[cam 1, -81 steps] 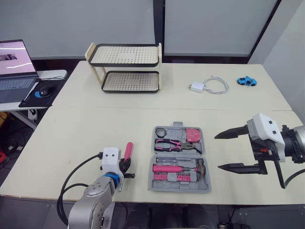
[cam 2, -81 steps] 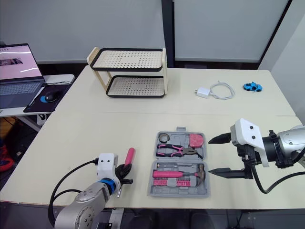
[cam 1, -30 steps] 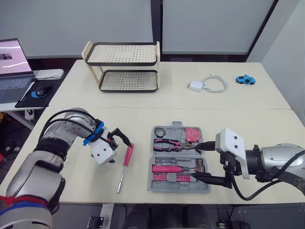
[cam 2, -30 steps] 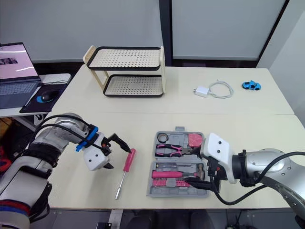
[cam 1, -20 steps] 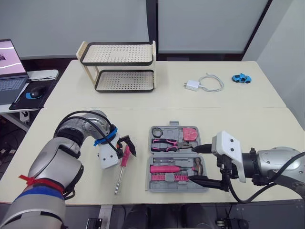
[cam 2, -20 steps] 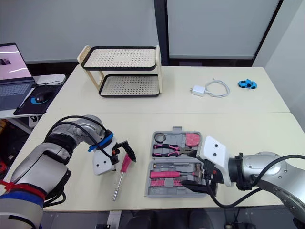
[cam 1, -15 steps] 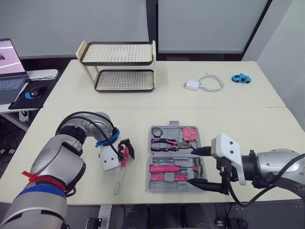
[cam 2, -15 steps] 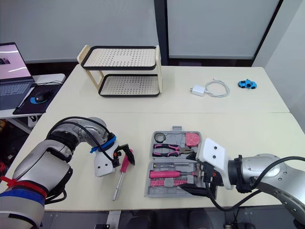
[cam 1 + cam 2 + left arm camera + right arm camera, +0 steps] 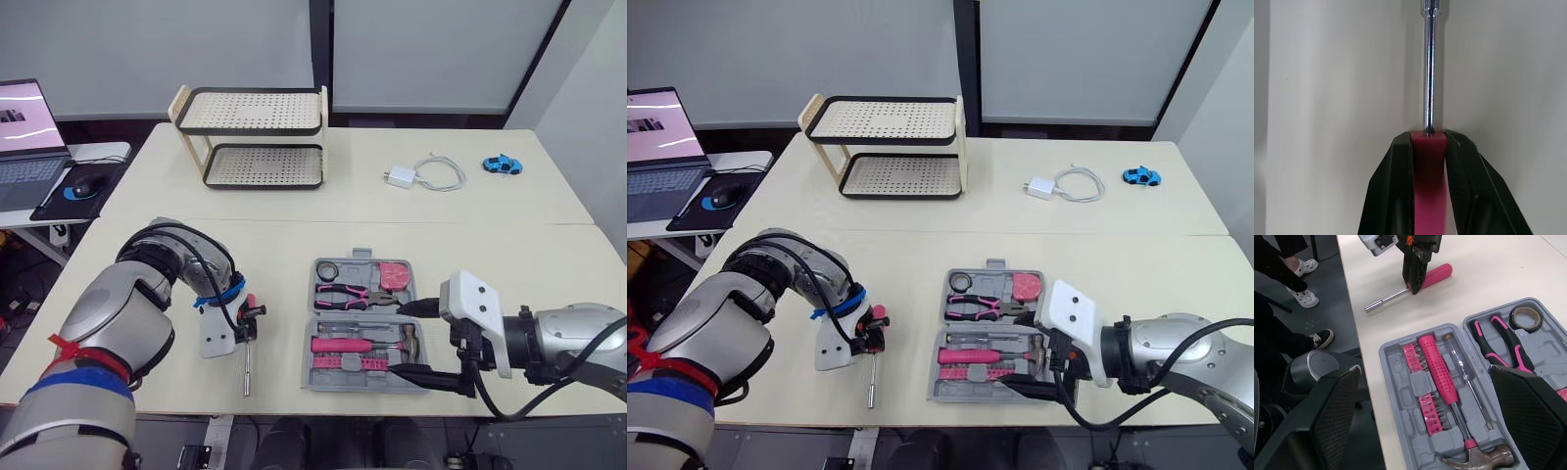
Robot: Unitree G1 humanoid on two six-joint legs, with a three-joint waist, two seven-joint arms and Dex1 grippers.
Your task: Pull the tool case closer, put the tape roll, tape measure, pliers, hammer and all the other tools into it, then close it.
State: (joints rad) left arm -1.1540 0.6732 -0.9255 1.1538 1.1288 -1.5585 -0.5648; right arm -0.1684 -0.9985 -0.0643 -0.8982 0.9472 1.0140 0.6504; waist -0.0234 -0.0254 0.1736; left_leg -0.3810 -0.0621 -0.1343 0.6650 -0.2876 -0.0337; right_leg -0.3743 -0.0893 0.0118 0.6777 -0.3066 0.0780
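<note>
The pink-handled screwdriver [image 9: 1428, 196] lies on the bench [image 9: 176, 255], its handle pinched between the left gripper's [image 9: 1427, 139] fingers, the steel shaft running out beyond their tips. It looks light and rigid, but the smooth plastic handle could twist in a narrow pinch; the hold near the shaft end seems sound. The open tool case [image 9: 1393, 357] sits beside, one end between the right gripper's [image 9: 394, 338] spread fingers, which grasp nothing; hammer [image 9: 1476, 464], pliers [image 9: 1498, 340] and tape roll [image 9: 1522, 317] lie inside.

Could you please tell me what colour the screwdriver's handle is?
The screwdriver handle is pink, clearest in the left wrist view.
</note>
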